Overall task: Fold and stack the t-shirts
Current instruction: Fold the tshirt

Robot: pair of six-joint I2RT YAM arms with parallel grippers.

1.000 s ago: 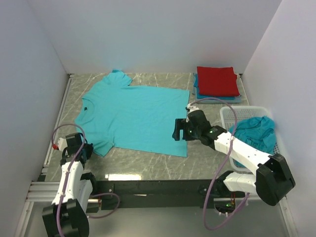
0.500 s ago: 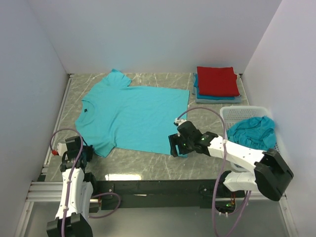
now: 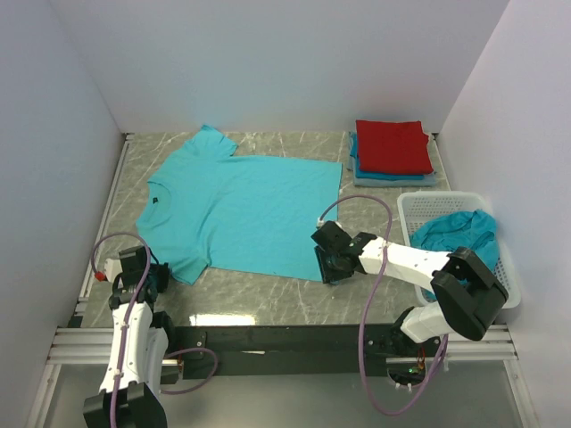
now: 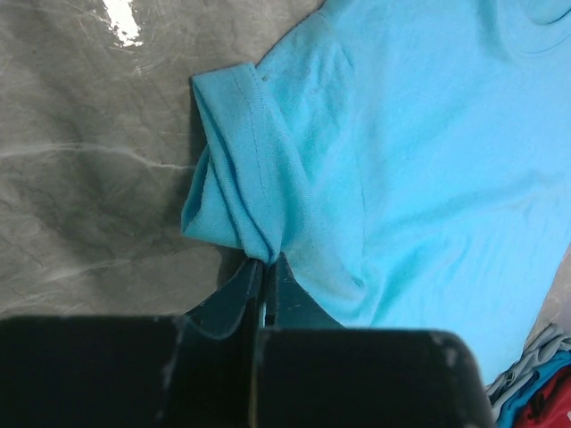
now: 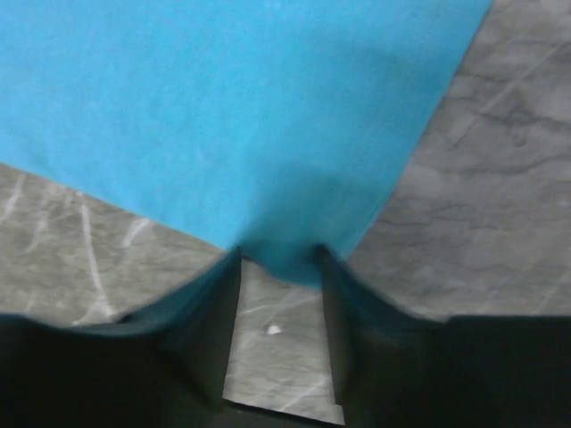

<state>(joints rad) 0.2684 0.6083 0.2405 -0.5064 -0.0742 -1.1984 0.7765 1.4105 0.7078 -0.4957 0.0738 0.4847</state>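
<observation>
A turquoise t-shirt (image 3: 241,209) lies spread flat on the marble table, neck to the left. My left gripper (image 3: 163,273) is shut on the near sleeve, which bunches at the fingertips (image 4: 265,260) in the left wrist view. My right gripper (image 3: 328,266) is low at the shirt's near right hem corner. In the right wrist view its jaws (image 5: 278,259) stand apart with the corner of the t-shirt (image 5: 223,107) lying between the tips. A folded red t-shirt (image 3: 391,145) sits on a folded blue one (image 3: 393,176) at the back right.
A white lattice basket (image 3: 409,207) stands at the right edge with crumpled turquoise t-shirts (image 3: 459,236) inside it. White walls close in the table on three sides. Bare marble (image 3: 268,299) runs along the near edge in front of the shirt.
My right gripper has come down and toward the near edge, from over the shirt's right side to its hem corner, and its jaws have narrowed. The left gripper keeps its hold on the sleeve.
</observation>
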